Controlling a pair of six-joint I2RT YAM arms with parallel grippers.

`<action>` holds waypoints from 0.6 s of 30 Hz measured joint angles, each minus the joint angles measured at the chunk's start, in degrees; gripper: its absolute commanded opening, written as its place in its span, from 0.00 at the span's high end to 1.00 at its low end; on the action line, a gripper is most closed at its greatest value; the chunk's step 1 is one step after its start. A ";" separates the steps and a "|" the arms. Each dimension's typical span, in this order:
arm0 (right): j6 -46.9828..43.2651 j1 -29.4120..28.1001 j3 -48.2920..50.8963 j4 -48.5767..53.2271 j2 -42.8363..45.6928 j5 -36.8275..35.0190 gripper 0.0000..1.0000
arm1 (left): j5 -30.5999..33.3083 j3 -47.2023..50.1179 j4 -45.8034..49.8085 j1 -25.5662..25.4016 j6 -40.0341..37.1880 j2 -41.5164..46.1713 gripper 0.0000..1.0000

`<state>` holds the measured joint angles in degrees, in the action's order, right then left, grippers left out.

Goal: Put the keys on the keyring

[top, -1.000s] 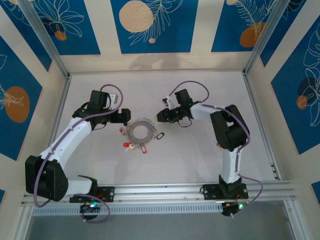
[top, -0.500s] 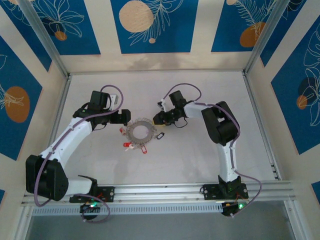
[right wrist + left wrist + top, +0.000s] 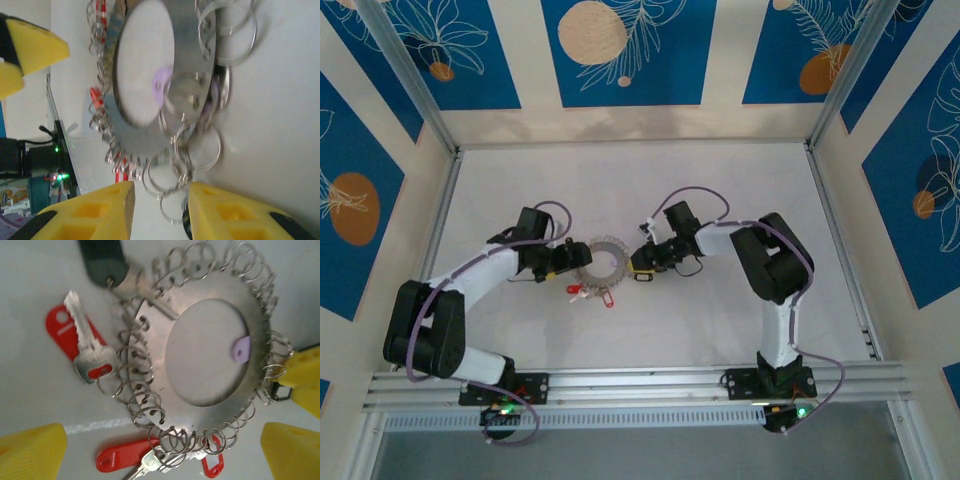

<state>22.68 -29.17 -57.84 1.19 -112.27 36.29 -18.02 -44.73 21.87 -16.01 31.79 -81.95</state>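
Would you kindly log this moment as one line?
left pincer open at keyring | right pincer at keyring's edge, grip unclear | keys at rim

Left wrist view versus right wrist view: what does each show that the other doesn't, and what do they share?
Left wrist adds the black-headed key at the edge of the keyring and a silver key lying across a red tag. Right wrist adds wire loops sitting between the fingers of the right gripper, and a green light in the background. Both share the keyring, a flat metal ring edged with wire loops, the pale purple tag at its inner edge, and yellow fingers of the left gripper.
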 measured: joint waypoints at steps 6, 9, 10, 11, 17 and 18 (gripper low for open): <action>1.36 -1.18 7.32 -1.84 6.95 -2.54 0.65 | 0.48 1.18 -4.24 -1.11 2.75 -0.81 0.01; 1.81 -3.10 7.96 -1.79 10.54 -5.64 0.71 | 0.79 1.18 -4.70 -1.27 2.82 -0.85 0.01; 2.43 -4.31 7.96 -2.05 11.43 -6.58 0.73 | 1.27 1.14 -4.46 -1.27 2.78 -0.76 0.01; 3.30 -5.66 7.98 -2.49 12.13 -7.43 0.74 | 1.77 0.98 -3.82 -1.27 2.58 -0.57 0.01; 12.02 -13.49 8.24 -5.90 12.72 -14.73 0.75 | 6.60 -3.10 3.52 -1.27 -2.38 4.22 0.01; 13.84 -13.97 8.24 -5.95 12.72 -16.11 0.75 | 7.45 -3.74 4.37 -1.25 -3.41 5.35 0.01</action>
<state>36.51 -43.13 -49.60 -4.75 -99.55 20.18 -10.57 -48.47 26.24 -17.26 28.38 -76.60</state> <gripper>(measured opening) 0.251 0.993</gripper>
